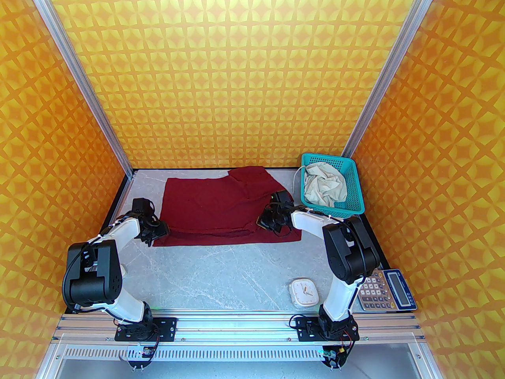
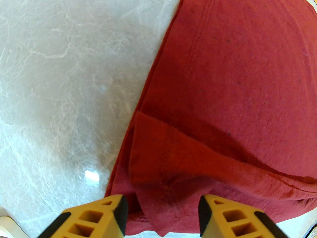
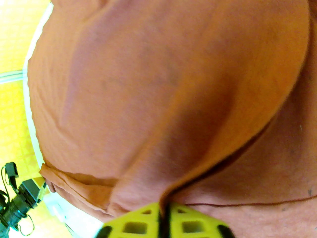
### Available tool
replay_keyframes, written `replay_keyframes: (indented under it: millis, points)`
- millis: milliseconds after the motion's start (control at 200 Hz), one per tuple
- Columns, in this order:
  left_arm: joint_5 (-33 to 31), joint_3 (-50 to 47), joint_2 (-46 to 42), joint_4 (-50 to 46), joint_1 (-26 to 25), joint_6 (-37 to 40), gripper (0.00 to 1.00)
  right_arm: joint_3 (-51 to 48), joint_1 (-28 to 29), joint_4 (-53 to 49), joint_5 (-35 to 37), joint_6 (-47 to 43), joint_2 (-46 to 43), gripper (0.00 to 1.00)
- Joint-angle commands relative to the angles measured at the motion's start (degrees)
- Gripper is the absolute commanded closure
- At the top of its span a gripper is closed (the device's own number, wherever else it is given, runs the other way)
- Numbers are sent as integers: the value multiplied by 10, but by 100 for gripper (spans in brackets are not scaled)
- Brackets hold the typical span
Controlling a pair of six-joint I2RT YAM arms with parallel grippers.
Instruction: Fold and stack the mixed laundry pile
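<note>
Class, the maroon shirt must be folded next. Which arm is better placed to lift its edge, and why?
Right. The right gripper is shut on a pinched ridge of the maroon shirt, ready to lift. The left gripper straddles the near-left corner with jaws apart, so it probably must close first.

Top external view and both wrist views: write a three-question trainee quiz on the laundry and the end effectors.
1. True or false: the right end effector is shut on the maroon shirt.
2. Fill in: the left end effector stands over the shirt's near corner with its jaws ____.
3. Where are the cream shorts? A: spread under the shirt. B: bunched in the teal basket. C: held by the left end effector.

Key: 1 true; 2 open; 3 B.
</note>
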Motion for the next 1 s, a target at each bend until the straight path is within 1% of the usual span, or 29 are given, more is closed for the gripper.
replay_keyframes:
  millis: [0,290,455,555,615,710,835,910,995]
  points:
    - [-5,24,2,4,-3,12,55,40,1,7,-6,-1,21,100]
    - [-15,46,15,4,-2,10,63,149,1,-6,1,-9,83,100]
    - [-18,41,4,2,-2,9,63,208,-1,-14,3,-12,121,100]
    - [-18,27,-7,1,-2,14,57,238,0,-22,1,-15,146,100]
    - [-19,16,-13,-1,-2,14,54,247,-1,-23,2,-16,161,100]
    - [-14,1,-21,-1,-3,16,53,261,-1,-26,-1,-16,180,100]
    - [-12,4,-8,-5,-3,35,52,261,-1,-18,-7,-8,190,100]
    - [-11,18,7,-7,-3,36,53,259,-1,-18,-7,-9,188,100]
    - [-11,33,27,-7,-3,36,57,258,-1,-21,-5,-12,185,100]
